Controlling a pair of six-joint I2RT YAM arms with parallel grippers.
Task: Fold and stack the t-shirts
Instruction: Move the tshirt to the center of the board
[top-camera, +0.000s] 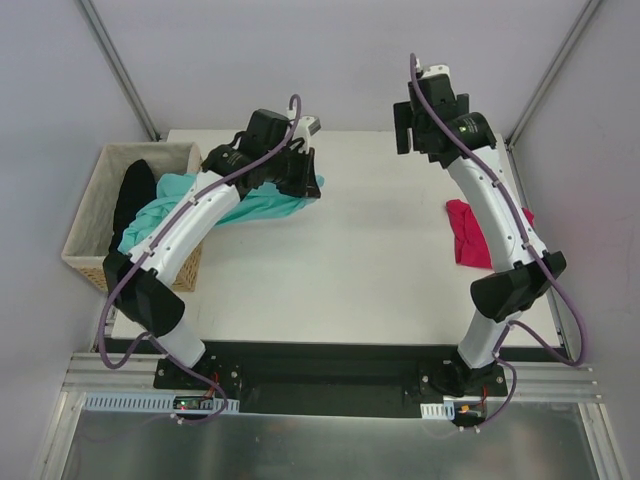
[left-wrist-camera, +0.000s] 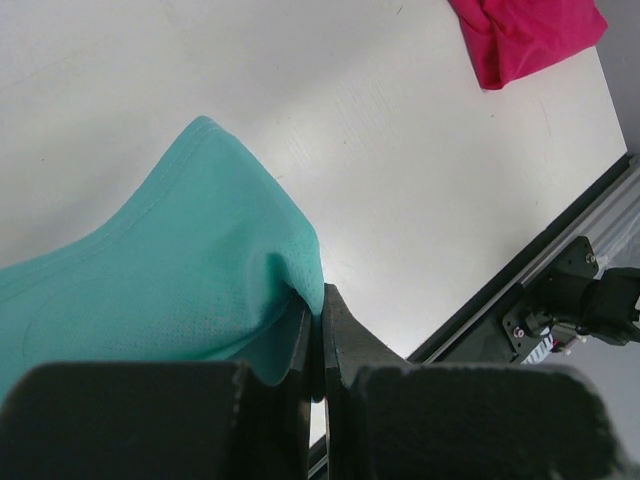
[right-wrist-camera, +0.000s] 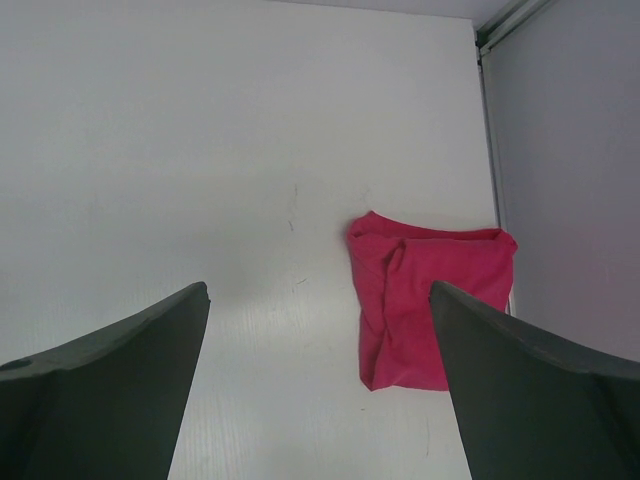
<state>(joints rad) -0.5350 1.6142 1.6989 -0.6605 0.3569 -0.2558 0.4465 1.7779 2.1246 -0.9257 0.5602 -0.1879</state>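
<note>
A teal t-shirt (top-camera: 255, 205) trails from the wicker basket (top-camera: 90, 215) onto the table's back left. My left gripper (top-camera: 300, 175) is shut on its edge and holds it up; in the left wrist view the teal cloth (left-wrist-camera: 160, 280) is pinched between the closed fingers (left-wrist-camera: 345, 340). A folded magenta t-shirt (top-camera: 470, 232) lies at the table's right edge; it also shows in the right wrist view (right-wrist-camera: 425, 295) and the left wrist view (left-wrist-camera: 525, 35). My right gripper (top-camera: 410, 125) is open and empty, raised over the back of the table.
The basket stands off the table's left side with a black garment (top-camera: 133, 195) in it. Grey walls enclose the table (top-camera: 360, 270) at the back and sides. A metal rail (top-camera: 330, 385) runs along the near edge.
</note>
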